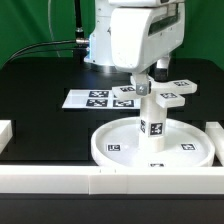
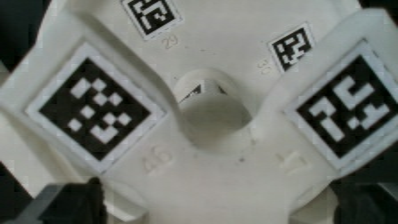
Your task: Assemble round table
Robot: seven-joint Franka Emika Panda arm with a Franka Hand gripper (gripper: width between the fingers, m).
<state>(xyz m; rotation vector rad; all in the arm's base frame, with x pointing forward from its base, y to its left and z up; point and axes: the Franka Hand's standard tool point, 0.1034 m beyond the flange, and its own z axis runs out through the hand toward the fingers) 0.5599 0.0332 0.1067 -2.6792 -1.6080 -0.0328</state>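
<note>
The large round disc (image 1: 108, 150) lies flat near the front of the black table. The short thick leg (image 1: 153, 122) stands upright on its middle. The cross-shaped foot (image 1: 172, 96) rests on top of the leg. In the wrist view the foot (image 2: 214, 110) fills the picture, showing two big tags and a notch between two arms. My gripper (image 1: 143, 88) hangs right over the foot. Its dark fingers (image 2: 71, 200) stand wide apart on either side of the middle of the foot, so the gripper (image 2: 217, 205) is open. Whether the pads touch the foot I cannot tell.
The marker board (image 1: 95, 98) lies behind the disc, towards the exterior view's left. Long white border rails run along the front (image 1: 100, 182), the left (image 1: 5, 135) and the right (image 1: 214, 135). A green backdrop stands behind the arm.
</note>
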